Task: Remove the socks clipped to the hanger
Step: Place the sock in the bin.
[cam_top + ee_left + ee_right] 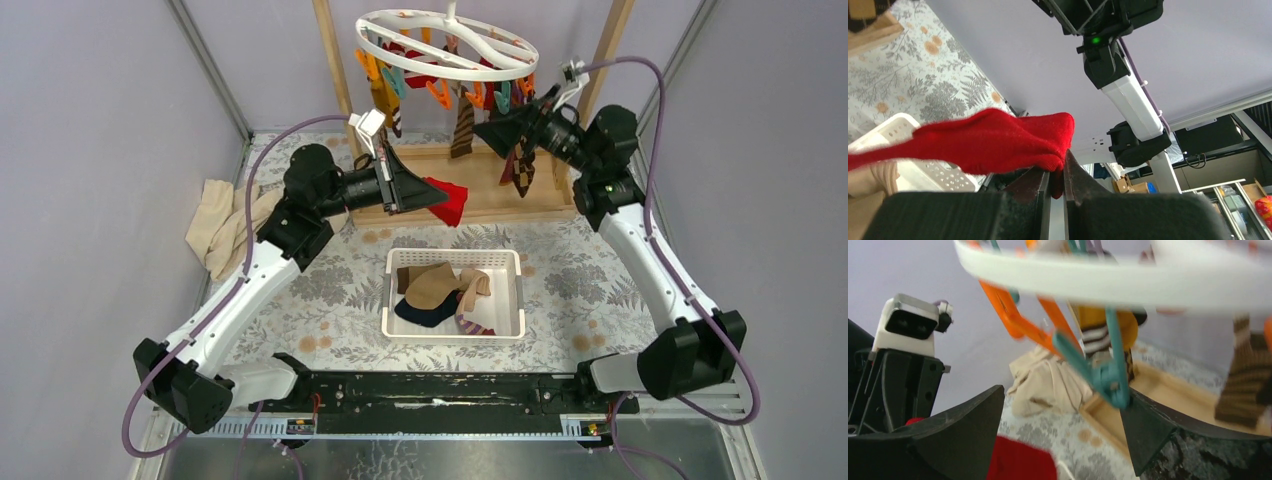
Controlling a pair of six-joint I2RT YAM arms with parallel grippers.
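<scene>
At about nine o'clock in the top view, a beige cloth (225,225) is lying crumpled on the floral table cover (330,290), beside the left arm's elbow. The left gripper (428,190) is pointing toward three o'clock and pinching a red sock (452,200) between nearly closed jaws. The sock is hanging off the three o'clock side of the fingertips, clear of the hanger (447,45) and just above the twelve o'clock edge of the white basket (452,254). In the left wrist view the sock is draping away toward nine o'clock, with only a fold caught between the fingers (1083,185). The basket is sitting at the centre of the table, holding a pile of loose socks (435,290) in tan, navy and stripes. The hanger is hanging at twelve o'clock, with several socks (462,125) dangling from its clips (438,92) over the wooden base (490,195). The right gripper (497,128) is reaching in from three o'clock under the ring's right side, jaws spread wide and gripping nothing. In the right wrist view a teal clip (1098,370) is hanging between the fingers, its lower end touching or just in front of the right-hand finger (1158,435) — I cannot tell which. A mustard sock (1108,325) with a striped cuff is dangling behind the clip, and a brown striped sock (1248,385) is hanging above that finger, toward three o'clock.
</scene>
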